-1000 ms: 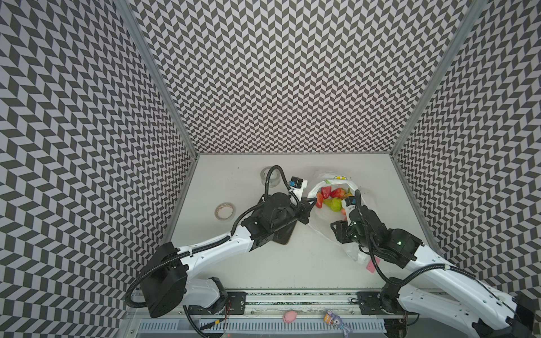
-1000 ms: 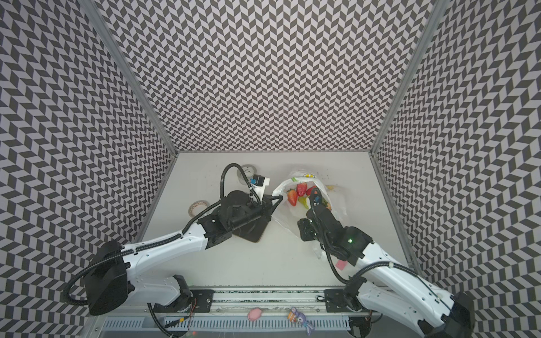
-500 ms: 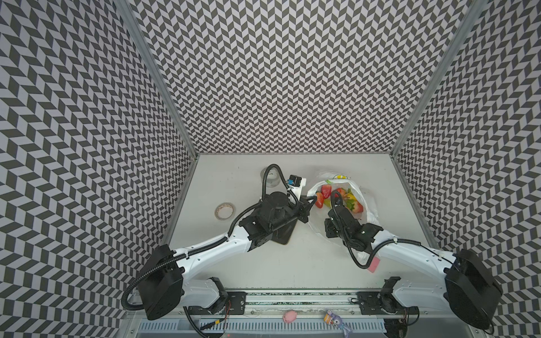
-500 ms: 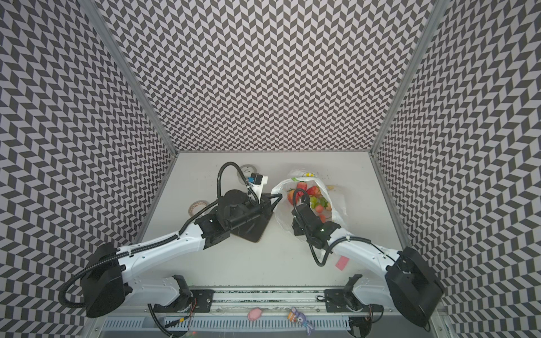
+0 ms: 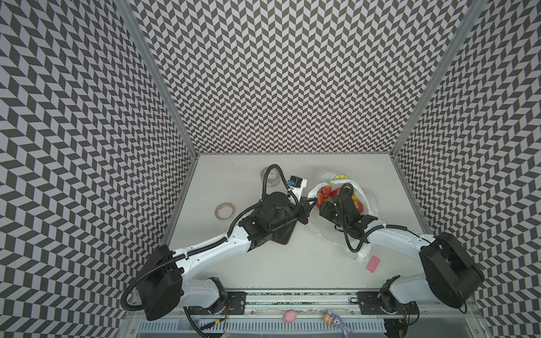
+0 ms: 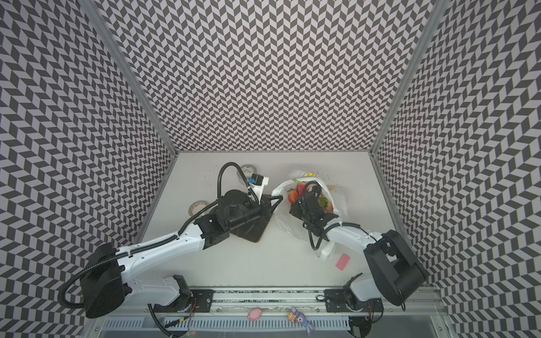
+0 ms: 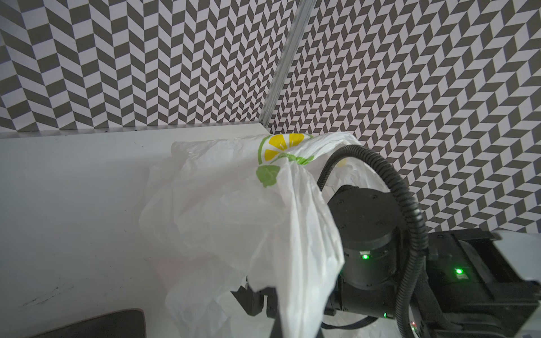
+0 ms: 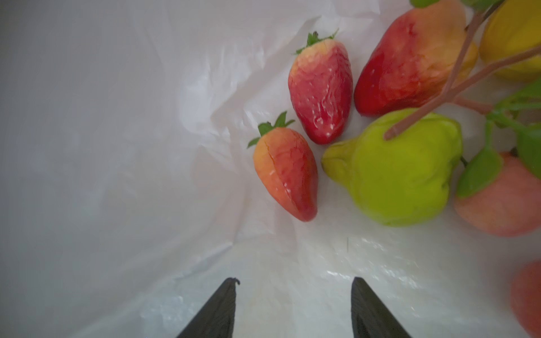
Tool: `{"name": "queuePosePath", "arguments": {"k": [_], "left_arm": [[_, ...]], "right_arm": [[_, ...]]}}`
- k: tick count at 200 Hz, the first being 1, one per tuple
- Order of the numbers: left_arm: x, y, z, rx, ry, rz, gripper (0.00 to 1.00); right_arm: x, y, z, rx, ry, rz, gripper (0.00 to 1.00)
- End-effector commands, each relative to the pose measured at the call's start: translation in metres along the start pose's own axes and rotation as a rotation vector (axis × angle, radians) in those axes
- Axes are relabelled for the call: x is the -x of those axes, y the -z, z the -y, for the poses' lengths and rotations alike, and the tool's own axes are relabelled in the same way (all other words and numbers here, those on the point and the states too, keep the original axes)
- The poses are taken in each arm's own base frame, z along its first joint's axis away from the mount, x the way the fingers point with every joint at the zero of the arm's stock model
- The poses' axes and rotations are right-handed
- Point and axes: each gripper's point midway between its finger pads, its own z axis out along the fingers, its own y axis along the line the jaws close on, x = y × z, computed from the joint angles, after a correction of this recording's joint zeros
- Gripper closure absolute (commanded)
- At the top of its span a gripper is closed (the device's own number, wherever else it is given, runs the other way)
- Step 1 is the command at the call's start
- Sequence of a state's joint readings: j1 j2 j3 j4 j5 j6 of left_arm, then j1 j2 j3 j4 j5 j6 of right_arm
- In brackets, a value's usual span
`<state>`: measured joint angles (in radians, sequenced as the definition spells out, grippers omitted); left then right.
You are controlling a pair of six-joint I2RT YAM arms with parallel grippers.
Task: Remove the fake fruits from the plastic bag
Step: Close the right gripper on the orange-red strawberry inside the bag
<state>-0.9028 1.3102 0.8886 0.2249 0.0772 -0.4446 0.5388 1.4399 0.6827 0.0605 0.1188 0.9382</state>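
- Looking past your right gripper (image 8: 294, 280), you see its jaws spread, with nothing between them.
- Your jaws sit inside the bag (image 8: 123, 140); white film lies under both tips and rises on one side.
- Straight ahead of the gap, apart from both tips, lies a strawberry (image 8: 286, 168), its point toward the jaws.
- Just beyond it, you find a second strawberry (image 8: 322, 87). The two nearly touch.
- Ahead of one finger lies the pear (image 8: 401, 169), just beside the near strawberry, its neck turned toward it.
- Beyond the pear you have a red-and-peach fruit (image 8: 409, 55) and the lemon (image 8: 515, 38). A brown sprig (image 8: 456, 76) crosses in front of them, and its end rests on the pear.
- A pinkish fruit (image 8: 503, 202) lies against the pear on the side away from the strawberries, with a green leaf over it.
- Your left gripper (image 5: 311, 202) has its jaws pressed together on the bag's rim. The mouth gapes just beyond those jaws, and red fruits (image 5: 324, 195) show in it.
- Behind the left jaws, under that arm, lies a black pad (image 5: 282, 234). A clear tape roll (image 5: 270, 177) sits near that wrist, and a tan roll (image 5: 224, 210) lies well apart.
- Well behind your right jaws, beside that arm, you have a pink slip (image 5: 373, 264) on the table (image 5: 292, 263).
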Motion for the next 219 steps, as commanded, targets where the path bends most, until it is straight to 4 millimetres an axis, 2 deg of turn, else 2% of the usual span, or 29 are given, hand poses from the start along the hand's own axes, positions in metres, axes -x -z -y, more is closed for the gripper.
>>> {"name": "queuePosePath", "arguments": {"k": [1,38,73,121,164,219], "left_arm": [[0.001,0.003,0.003,-0.014,0.009,-0.007,1.0],[0.001,0.003,0.006,-0.024,0.011,-0.011,1.0],[0.0,0.002,0.007,-0.03,0.012,-0.019,1.0],[-0.009,0.0,0.007,-0.027,0.015,-0.063,1.0],[-0.009,-0.002,0.008,-0.021,0.008,-0.077,1.0],[-0.006,-0.003,0.007,-0.011,0.004,-0.076,1.0]], "right_arm": [[0.014,-0.007,-0.023,0.126,-0.169,0.021,0.38],[0.032,-0.019,-0.03,0.114,-0.182,0.072,0.34],[0.037,-0.035,-0.037,0.124,-0.146,0.085,0.35],[0.043,-0.058,-0.022,0.033,-0.102,0.113,0.34],[0.05,-0.072,-0.012,-0.042,-0.029,0.146,0.32],[0.038,-0.095,-0.005,-0.105,0.053,0.088,0.31]]}}
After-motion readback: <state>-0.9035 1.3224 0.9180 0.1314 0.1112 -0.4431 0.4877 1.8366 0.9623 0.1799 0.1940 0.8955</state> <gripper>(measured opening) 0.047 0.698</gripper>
